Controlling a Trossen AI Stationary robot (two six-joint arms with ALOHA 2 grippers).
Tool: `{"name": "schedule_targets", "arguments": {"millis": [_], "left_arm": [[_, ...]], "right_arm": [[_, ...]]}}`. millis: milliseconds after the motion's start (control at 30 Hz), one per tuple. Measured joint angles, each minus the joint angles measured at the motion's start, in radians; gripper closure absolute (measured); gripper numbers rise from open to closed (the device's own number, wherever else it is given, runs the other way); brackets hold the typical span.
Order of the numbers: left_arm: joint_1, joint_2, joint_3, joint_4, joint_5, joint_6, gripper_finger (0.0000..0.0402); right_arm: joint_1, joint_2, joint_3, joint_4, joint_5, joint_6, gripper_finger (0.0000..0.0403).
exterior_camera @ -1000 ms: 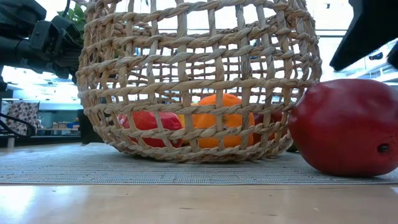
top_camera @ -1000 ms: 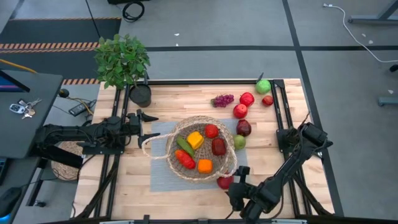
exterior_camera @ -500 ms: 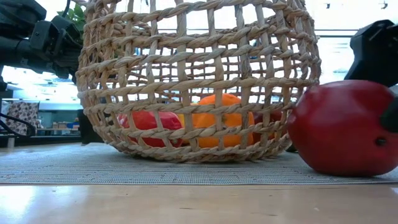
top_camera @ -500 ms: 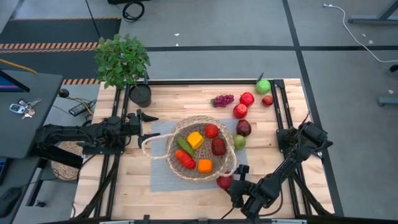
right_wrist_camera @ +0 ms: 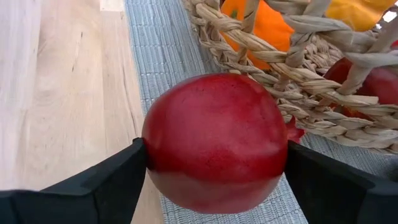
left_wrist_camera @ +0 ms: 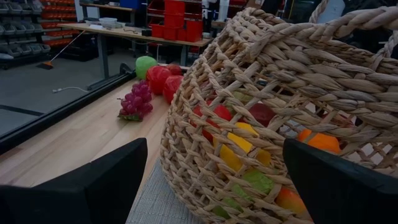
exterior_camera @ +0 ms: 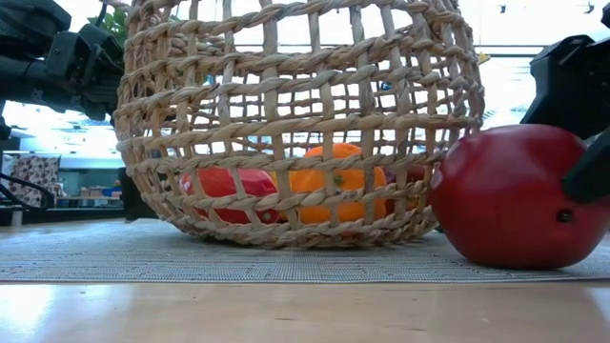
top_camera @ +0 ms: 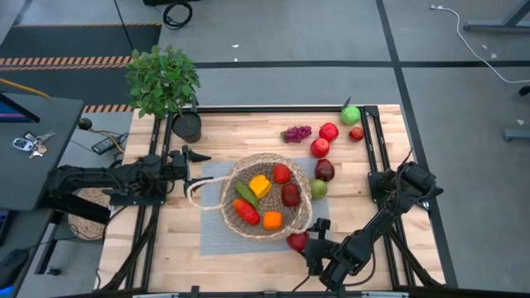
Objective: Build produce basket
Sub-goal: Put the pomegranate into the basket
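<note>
Nudged leftward, basket [top_camera: 267,207] presses red fruit [right_wrist_camera: 214,142] between right hand [right_wrist_camera: 211,180].

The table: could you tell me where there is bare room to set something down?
Bare wood lies along the near-left edge of the table, beside the grey mat, and between the potted plant and the grape bunch. It is crowded around the basket and the fruit cluster at far right.

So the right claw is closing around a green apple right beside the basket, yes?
Not green. The fruit between the right gripper's fingers is a dark red fruit, as the right wrist view shows. It does sit on the mat against the basket.
</note>
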Motion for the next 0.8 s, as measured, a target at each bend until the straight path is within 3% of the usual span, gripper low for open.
{"name": "schedule_targets", "arguments": {"millis": [367,800], "left_arm": [[0.000,0.000,0.000,0.000,0.000,0.000,0.0019],[0.000,0.000,0.000,0.000,0.000,0.000,0.0019]], "right_arm": [[0.005,0.007,0.242,-0.455,-0.086,0.064,0.0050],[0.005,0.005,0.492,-1.047,-0.158,0.255,0.0050]]}}
